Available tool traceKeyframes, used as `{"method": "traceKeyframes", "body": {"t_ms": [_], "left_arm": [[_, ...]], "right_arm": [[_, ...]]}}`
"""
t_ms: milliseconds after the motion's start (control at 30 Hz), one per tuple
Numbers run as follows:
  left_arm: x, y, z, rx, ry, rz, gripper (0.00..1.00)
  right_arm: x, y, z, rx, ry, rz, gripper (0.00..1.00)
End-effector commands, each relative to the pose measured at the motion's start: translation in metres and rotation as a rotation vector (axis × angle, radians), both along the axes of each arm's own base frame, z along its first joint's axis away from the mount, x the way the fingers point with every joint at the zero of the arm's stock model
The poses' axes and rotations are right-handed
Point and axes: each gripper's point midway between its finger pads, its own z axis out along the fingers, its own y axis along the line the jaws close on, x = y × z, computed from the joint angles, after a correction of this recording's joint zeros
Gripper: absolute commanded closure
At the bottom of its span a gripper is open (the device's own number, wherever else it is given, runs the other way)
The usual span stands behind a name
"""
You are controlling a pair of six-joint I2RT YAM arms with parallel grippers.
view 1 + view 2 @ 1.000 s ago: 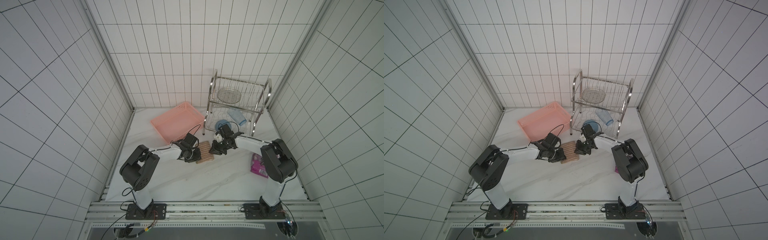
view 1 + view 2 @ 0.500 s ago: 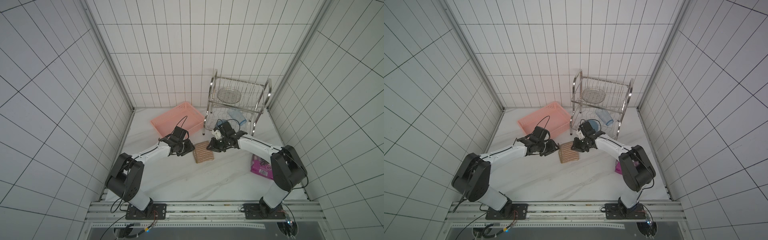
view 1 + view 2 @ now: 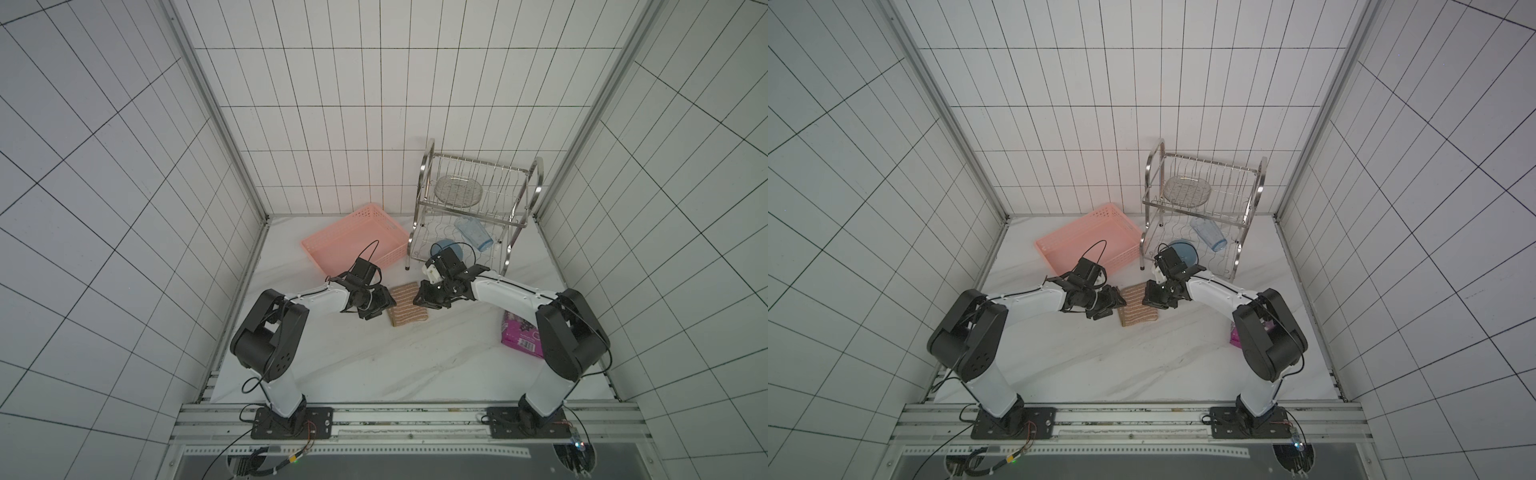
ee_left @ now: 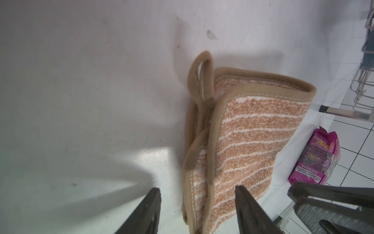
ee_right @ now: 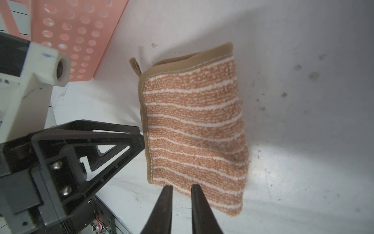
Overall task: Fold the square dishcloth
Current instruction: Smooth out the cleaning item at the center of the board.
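Between both arms on the counter (image 3: 374,365), the square dishcloth (image 3: 408,304) lies folded; it looks soft, thick and floppy. Jaws of the left gripper (image 4: 197,188) are spread; the right gripper (image 5: 181,186) has its jaws barely apart, empty. Best to grab the brown edge.

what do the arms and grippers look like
The left arm and right arm have white link shells, black joint housings and black cables looping at the wrists. Their fingers are dark, tapering, open triangular frames; a white camera mount sits on the right wrist.

white arm links (image 3: 320,296), bulky black joints (image 3: 266,338), black baseplates (image 3: 320,420)
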Motion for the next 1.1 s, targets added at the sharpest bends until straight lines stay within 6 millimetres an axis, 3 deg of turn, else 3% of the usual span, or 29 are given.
{"method": "traceKeyframes", "body": {"t_ms": [0,167,467,733,1067], "left_arm": [[0.006,-0.011,0.000,-0.048,-0.014,-0.016,0.39],[0.008,-0.014,0.001,-0.065,-0.016,-0.019,0.46],[0.010,-0.011,0.005,-0.053,-0.033,-0.007,0.86],[0.013,-0.010,0.011,-0.043,-0.054,-0.011,1.00],[0.014,-0.014,0.036,-0.025,-0.128,-0.046,1.00]], "right_arm": [[-0.006,-0.007,-0.018,-0.052,0.024,-0.001,0.79],[-0.006,-0.012,-0.024,-0.074,0.032,-0.018,0.79],[-0.005,-0.015,-0.030,-0.088,0.040,-0.030,0.79],[-0.003,-0.019,-0.034,-0.089,0.040,-0.048,0.80],[-0.003,-0.022,-0.034,-0.091,0.034,-0.051,0.80]]}}
